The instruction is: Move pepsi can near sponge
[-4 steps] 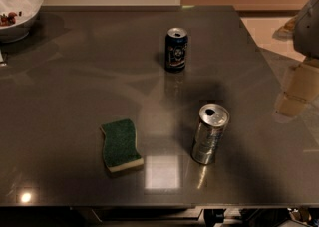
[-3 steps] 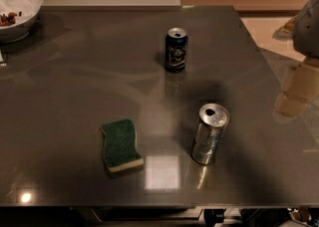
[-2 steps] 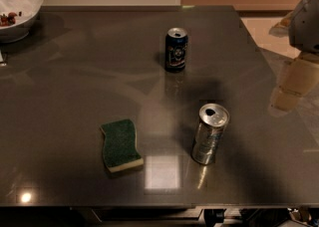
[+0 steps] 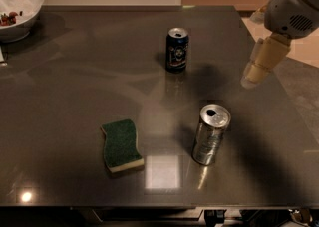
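The pepsi can [image 4: 177, 49], dark navy with a silver top, stands upright at the middle back of the dark table [image 4: 75, 96]. The sponge [image 4: 121, 145], green top over a pale yellow base, lies flat near the front, left of centre, well apart from the can. My gripper [image 4: 251, 76] hangs over the table's right side, to the right of the pepsi can and clear of it, holding nothing.
A taller shiny silver can [image 4: 211, 134] with an opened top stands at the front right, between sponge and gripper. A white bowl [image 4: 17, 9] with food sits at the back left corner. The table's right edge borders a pale floor.
My arm has moved left and inward from the right edge, over the table toward the pepsi can. The cans and sponge have not moved.
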